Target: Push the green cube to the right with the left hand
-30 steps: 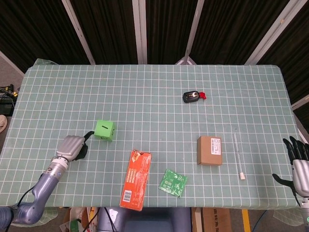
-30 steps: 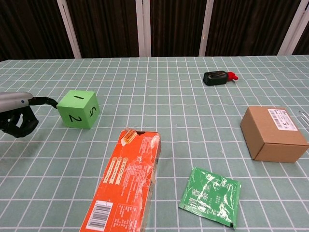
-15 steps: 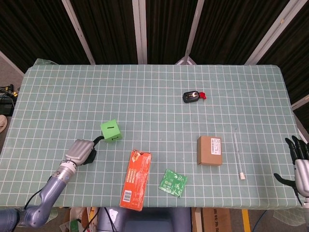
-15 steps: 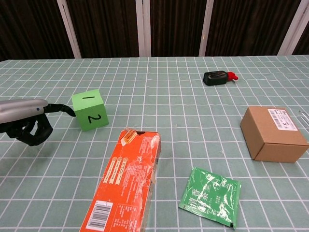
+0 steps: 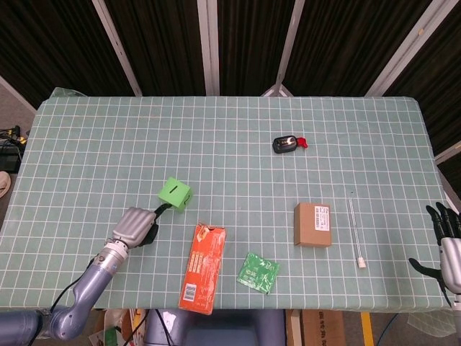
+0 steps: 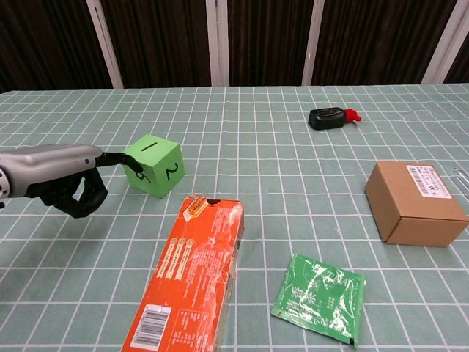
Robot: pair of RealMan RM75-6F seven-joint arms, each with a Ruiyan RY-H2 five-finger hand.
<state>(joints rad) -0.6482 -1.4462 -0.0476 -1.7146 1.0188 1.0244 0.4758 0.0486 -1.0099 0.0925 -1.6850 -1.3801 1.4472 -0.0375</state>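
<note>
The left hand [image 6: 62,176] has one finger stretched out touching the green cube's [image 6: 153,165] left face, the rest curled in, holding nothing. The cube sits on the counter [image 5: 230,137] just above the orange box [image 6: 190,279]. The right hand [image 5: 448,241] hangs off the counter's right edge, fingers apart

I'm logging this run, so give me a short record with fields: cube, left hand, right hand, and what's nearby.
cube: green cube, tilted on the table, digits 1 and 2 showing
left hand: left hand, one fingertip touching the cube's left face
right hand: right hand, fingers apart, at the table's right edge
nearby: orange carton just in front of the cube
</note>
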